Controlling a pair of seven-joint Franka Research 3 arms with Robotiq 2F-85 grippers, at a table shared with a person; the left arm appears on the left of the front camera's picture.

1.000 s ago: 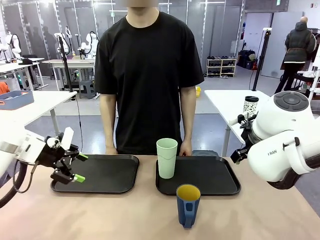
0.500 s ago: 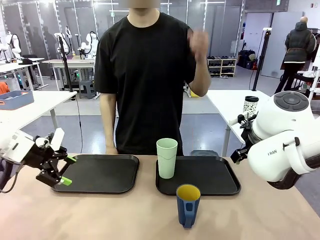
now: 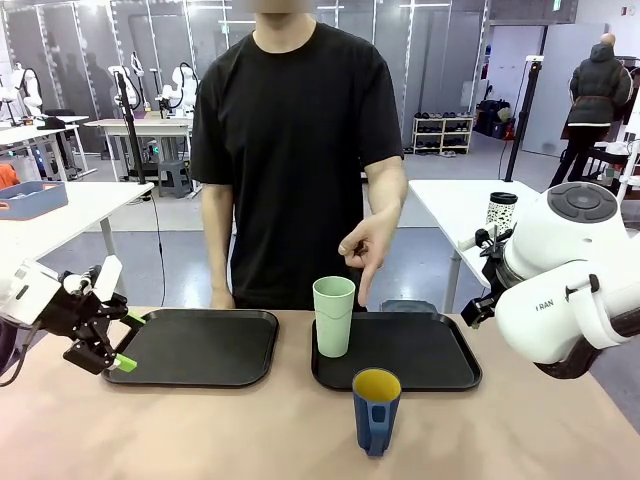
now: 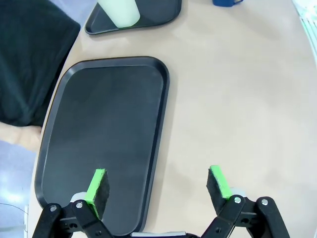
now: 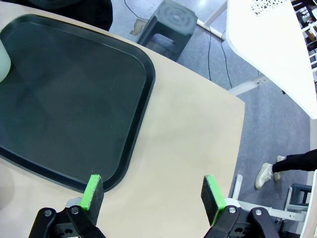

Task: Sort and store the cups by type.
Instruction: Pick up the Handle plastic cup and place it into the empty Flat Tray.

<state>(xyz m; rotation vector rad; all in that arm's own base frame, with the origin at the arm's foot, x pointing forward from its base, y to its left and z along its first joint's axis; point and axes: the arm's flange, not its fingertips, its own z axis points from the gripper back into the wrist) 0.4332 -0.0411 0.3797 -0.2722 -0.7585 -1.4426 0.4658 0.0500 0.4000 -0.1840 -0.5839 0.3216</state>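
Left tool [image 3: 128,342] and right tool [image 5: 151,191] apart; my left wrist has tumbler [image 4: 119,11] at eleven o'clock (front adds pointing hand [image 3: 365,245]).

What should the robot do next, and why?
Probably swing the open right pincer toward the green tumbler: the person's hand points down at it, it stands on the right tray, and nothing is gripped yet.

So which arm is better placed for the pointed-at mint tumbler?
Probably the right: right tool, open, hangs by the tray holding the tumbler; left tool sits at the outer edge of the other tray.
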